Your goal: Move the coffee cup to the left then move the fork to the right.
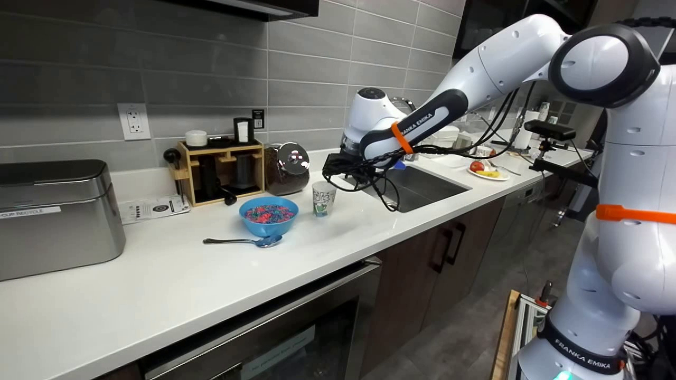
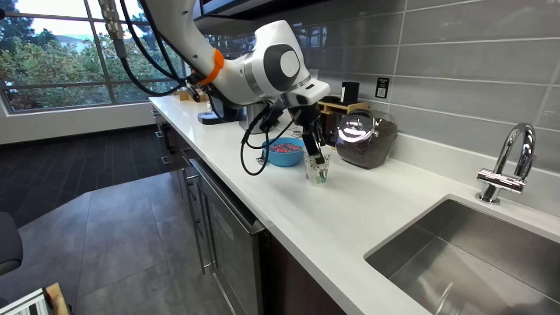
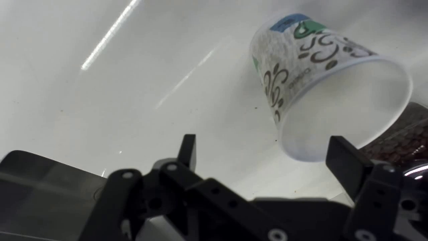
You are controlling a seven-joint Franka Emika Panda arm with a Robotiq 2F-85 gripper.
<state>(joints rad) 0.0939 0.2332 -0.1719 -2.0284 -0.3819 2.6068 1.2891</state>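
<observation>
Two black fingers (image 3: pixel 346 164) stood well apart in my wrist view, so I had the gripper (image 3: pixel 262 152) spread, with white counter (image 1: pixel 174 301) showing through much of the gap. One fingertip overlapped the rim of the coffee cup (image 3: pixel 317 72) from that angle; whether they touched, I couldn't tell. Both exterior views showed me the cup upright on the counter, between the blue bowl (image 1: pixel 266 229) and the sink (image 2: pixel 490 236). Its side carried brown swirls and a green patch. A clear jar (image 1: pixel 280 174) with dark contents stood near it, toward the tiled wall (image 2: pixel 472 57).

What the task calls the fork (image 1: pixel 240 241) lay just beside the bowl in an exterior view, nearer the counter's front edge, its handle pointing toward the metal bin (image 1: pixel 53 232); its rounded head looked more like a spoon's to me. Farther along, past the sink, I made out a white plate (image 1: pixel 501 178) with red and yellow food on it.
</observation>
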